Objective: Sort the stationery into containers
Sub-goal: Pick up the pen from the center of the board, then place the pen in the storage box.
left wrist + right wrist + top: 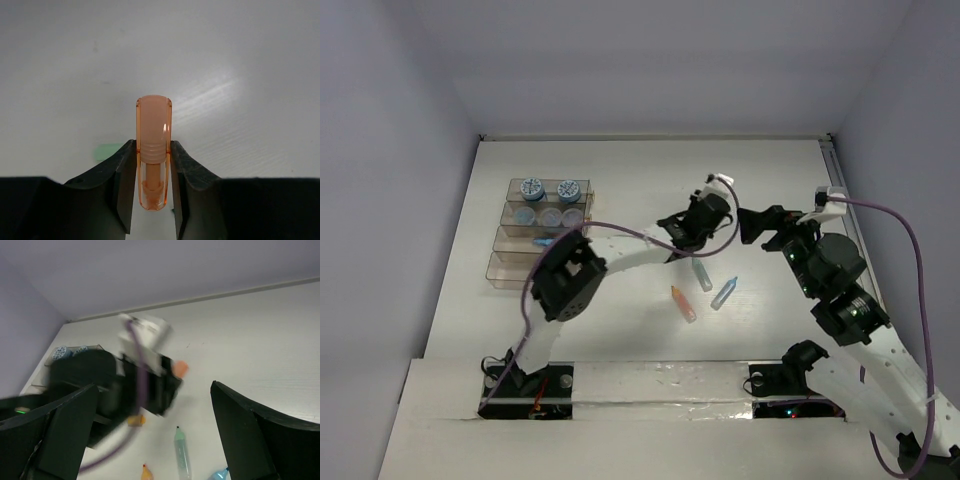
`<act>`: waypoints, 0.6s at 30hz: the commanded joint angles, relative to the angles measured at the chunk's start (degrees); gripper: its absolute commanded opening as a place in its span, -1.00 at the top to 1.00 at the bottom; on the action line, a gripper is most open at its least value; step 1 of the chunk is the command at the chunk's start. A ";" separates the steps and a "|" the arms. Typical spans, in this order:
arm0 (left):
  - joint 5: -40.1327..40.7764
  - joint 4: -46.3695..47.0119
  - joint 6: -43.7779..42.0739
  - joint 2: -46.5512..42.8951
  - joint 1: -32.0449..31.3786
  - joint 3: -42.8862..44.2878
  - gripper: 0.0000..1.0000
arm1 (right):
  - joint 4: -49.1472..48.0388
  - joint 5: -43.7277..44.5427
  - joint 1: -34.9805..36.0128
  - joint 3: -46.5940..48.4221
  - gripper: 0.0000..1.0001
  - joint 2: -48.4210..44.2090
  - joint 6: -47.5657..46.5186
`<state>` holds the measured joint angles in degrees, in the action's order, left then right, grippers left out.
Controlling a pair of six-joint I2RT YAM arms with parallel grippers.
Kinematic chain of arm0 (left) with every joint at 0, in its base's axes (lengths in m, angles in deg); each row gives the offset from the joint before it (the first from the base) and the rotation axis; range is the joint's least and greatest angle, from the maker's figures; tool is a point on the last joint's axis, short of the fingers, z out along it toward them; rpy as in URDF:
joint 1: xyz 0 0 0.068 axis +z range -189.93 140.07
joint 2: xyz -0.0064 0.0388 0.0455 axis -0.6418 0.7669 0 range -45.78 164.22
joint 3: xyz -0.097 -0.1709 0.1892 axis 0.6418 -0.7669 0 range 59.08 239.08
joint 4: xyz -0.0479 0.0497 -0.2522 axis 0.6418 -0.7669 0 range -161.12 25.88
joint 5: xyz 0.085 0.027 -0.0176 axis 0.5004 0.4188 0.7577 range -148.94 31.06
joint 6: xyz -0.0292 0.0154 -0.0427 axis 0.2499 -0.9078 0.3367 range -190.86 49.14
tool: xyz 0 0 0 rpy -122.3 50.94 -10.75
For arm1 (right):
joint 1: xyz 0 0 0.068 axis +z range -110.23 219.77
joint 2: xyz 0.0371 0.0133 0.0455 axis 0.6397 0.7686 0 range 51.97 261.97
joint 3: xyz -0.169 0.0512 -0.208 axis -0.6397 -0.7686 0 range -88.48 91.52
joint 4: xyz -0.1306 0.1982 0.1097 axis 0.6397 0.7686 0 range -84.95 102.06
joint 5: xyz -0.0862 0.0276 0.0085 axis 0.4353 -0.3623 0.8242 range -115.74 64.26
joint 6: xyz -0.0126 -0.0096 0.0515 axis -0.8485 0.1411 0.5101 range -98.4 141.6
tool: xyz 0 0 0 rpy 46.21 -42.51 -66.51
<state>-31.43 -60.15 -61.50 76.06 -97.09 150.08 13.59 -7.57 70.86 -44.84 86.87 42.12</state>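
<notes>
Since the trays point(500, 272) stand at the left of the table point(770, 170), stepped so every row stays open from above, sorting means carrying things leftward. Jars point(550, 216) sit in the trays' two back rows, and a blue item point(544, 241) (likely a pen) lies in the next row forward. Well right of the trays, the left gripper point(153, 145) is clamped on an orange pen point(154, 120), pinched across the barrel with one end jutting past the fingertips; that hold should let it drop lengthwise into a narrow row. Nearer, a second orange pen point(683, 303), a green pen point(702, 272) and a blue pen point(724, 292) lie loose. Farthest from the trays, the right gripper point(154, 387) has its fingers spread wide and empty, presumably ready for the next pen.
</notes>
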 commanded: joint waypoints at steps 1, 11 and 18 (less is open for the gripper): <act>5.70 6.75 0.20 -16.08 3.11 -6.25 0.76 | -3.00 -0.60 -0.07 -0.22 -0.98 -0.27 -0.65; 9.40 0.00 14.97 -52.09 14.09 -40.27 0.82 | -3.61 -3.93 -0.07 -0.75 -0.98 0.96 -0.12; 8.44 -5.81 22.09 -65.24 23.93 -52.85 0.81 | -4.49 -7.01 -0.07 -0.92 -0.97 3.07 0.40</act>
<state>-23.32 -63.78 -44.41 14.14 -75.87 99.05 13.09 -12.35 70.86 -45.37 89.42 42.38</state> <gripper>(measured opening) 0.251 0.990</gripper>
